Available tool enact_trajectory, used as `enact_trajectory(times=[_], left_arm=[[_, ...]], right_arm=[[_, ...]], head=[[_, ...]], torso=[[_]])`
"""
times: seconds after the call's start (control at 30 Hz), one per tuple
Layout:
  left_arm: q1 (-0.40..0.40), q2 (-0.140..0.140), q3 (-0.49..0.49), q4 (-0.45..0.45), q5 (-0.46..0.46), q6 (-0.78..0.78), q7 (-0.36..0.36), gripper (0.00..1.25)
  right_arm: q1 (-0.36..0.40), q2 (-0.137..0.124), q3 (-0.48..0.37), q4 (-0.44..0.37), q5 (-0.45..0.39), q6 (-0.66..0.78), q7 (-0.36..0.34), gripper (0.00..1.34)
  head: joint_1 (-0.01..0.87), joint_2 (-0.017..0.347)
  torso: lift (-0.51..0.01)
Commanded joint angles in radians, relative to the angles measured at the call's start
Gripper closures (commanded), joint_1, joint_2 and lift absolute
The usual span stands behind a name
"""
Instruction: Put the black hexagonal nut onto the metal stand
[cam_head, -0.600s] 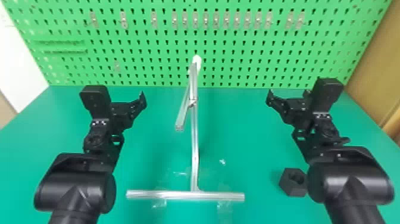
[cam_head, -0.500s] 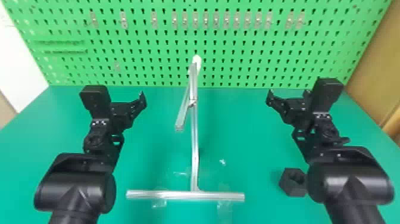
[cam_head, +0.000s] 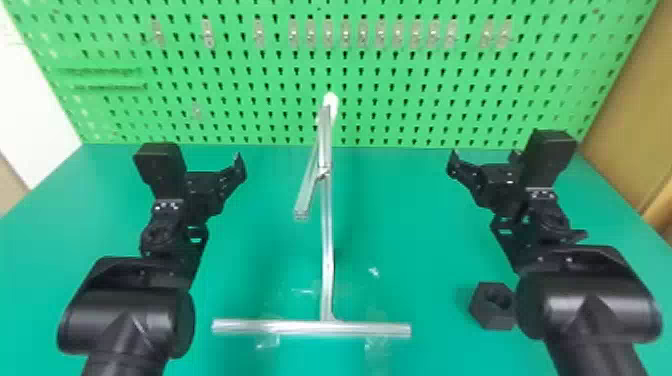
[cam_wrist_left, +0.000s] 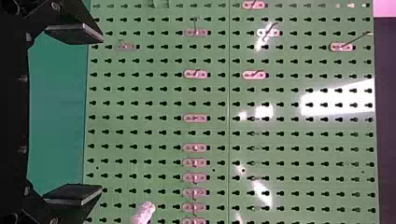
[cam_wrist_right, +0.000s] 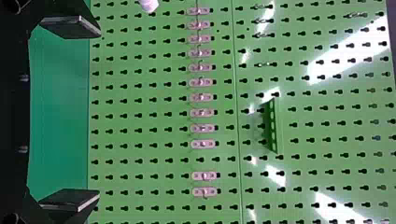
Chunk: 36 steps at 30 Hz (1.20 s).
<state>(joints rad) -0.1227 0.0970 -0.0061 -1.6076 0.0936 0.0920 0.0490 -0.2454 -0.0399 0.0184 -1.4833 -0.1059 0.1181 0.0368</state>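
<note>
Nut pickup, right side.
Black hexagonal nut (cam_head: 486, 314) seen on table (cam_head: 405, 225), right of metal stand (cam_head: 327, 250); jaws parted on left gripper (cam_wrist_left: 102, 115), right gripper (cam_wrist_right: 99, 113). Opposite flats best pinched squarely by the latter, bore left clear.

The metal stand (cam_head: 327, 260) occupies the green table (cam_head: 410, 220) between left gripper (cam_head: 240, 167) and right gripper (cam_head: 453, 164), the black nut (cam_head: 486, 311) to its right, a pegboard (cam_head: 400, 76) behind.

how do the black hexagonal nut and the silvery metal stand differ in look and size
The black hexagonal nut is a compact dark block with a hole; the silvery metal stand is made of long thin bars. The nut sits low, while the stand rises tall. Both rest on the green table.
</note>
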Motion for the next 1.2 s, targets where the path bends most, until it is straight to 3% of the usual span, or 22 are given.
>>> enact_trajectory(times=[0.0, 0.3, 0.63, 1.17], left_arm=[[0.000, 0.000, 0.000, 0.000, 0.000, 0.000, 0.000, 0.15], [0.000, 0.000, 0.002, 0.000, -0.002, 0.000, 0.000, 0.15], [0.000, 0.000, 0.000, 0.000, -0.003, 0.000, 0.000, 0.15], [0.002, 0.000, 0.002, 0.000, -0.005, 0.000, 0.000, 0.15]], right_arm=[[0.000, 0.000, 0.000, 0.000, 0.000, 0.002, 0.000, 0.09], [-0.009, -0.006, 0.003, -0.005, -0.005, 0.075, 0.002, 0.09], [-0.003, -0.055, 0.003, 0.011, -0.002, 0.242, 0.020, 0.09], [0.041, -0.055, -0.064, 0.049, 0.098, 0.383, 0.109, 0.10]], head=[[0.693, 0.081], [0.693, 0.081], [0.693, 0.081], [0.693, 0.081]], torso=[[-0.001], [-0.001], [-0.001], [-0.001]])
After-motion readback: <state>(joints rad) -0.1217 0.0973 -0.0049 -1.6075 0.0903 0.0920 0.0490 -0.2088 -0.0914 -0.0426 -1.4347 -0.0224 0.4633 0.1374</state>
